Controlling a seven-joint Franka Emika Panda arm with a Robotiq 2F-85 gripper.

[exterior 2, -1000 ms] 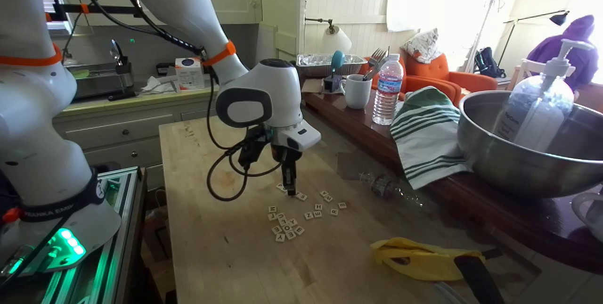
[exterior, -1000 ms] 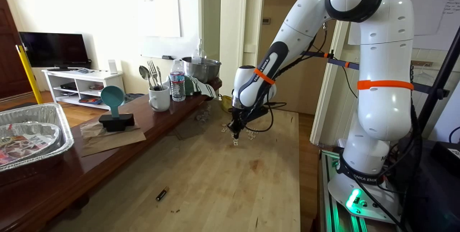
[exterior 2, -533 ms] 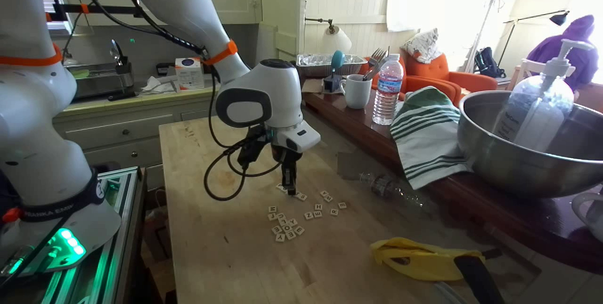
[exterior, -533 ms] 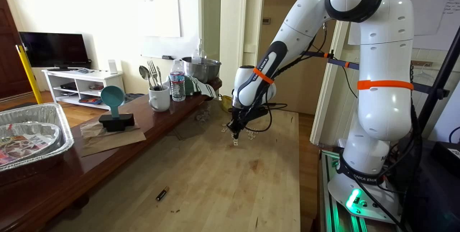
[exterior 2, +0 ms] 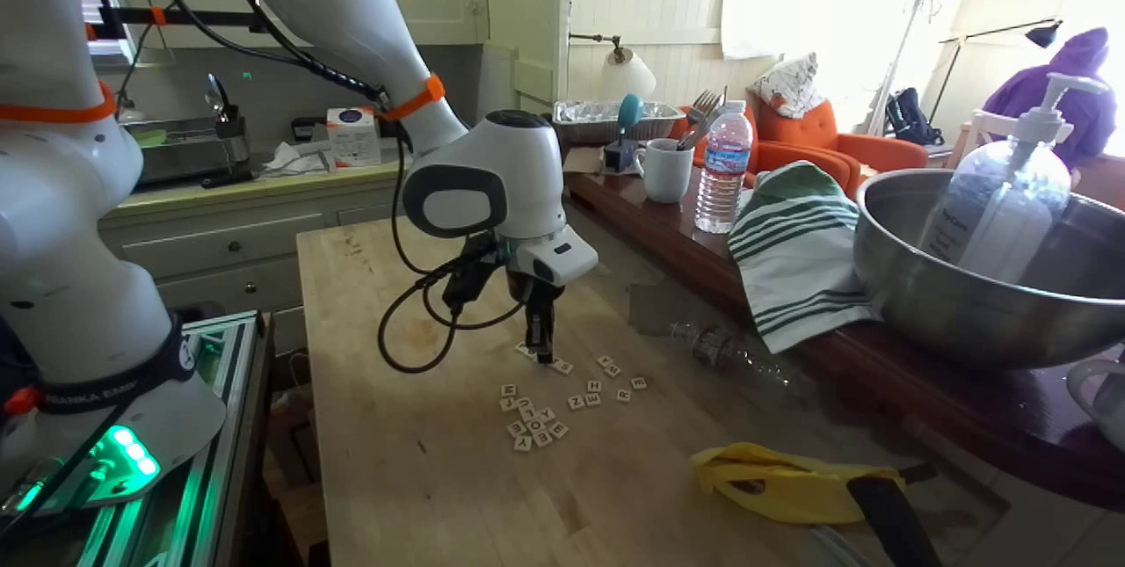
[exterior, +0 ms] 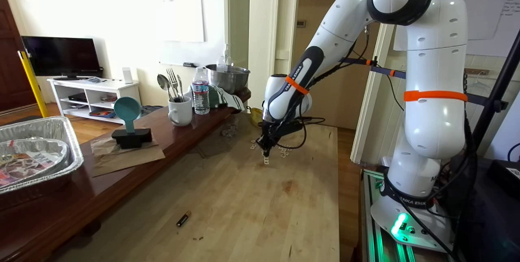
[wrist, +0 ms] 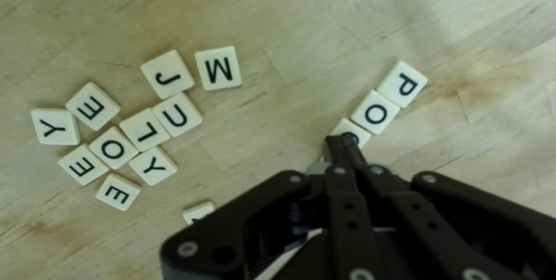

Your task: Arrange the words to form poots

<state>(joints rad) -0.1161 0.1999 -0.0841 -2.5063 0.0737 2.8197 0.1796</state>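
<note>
The words are small white letter tiles on the wooden table. In the wrist view a slanting row holds a P tile [wrist: 402, 84], an O tile [wrist: 375, 112] and another O tile [wrist: 346, 125], touching edge to edge. My gripper [wrist: 340, 137] is shut, its fingertips together over the lower O tile and hiding part of it. I cannot tell if they touch it. A pale edge shows left of the fingers. The row shows beside the gripper [exterior 2: 544, 356] in an exterior view, tile [exterior 2: 562, 366]. In an exterior view the gripper [exterior: 266, 154] points down at a tile [exterior: 266, 161].
A cluster of loose tiles, including an L tile [wrist: 144, 130] and an M tile [wrist: 218, 68], lies left in the wrist view. More tiles [exterior 2: 593, 387] lie nearby. A clear bottle [exterior 2: 721, 347], a yellow item [exterior 2: 773, 483] and a battery [exterior: 183, 218] lie farther off.
The arm and gripper stay almost still. The hanging cable loop has swung slightly. The tiles look unchanged.
</note>
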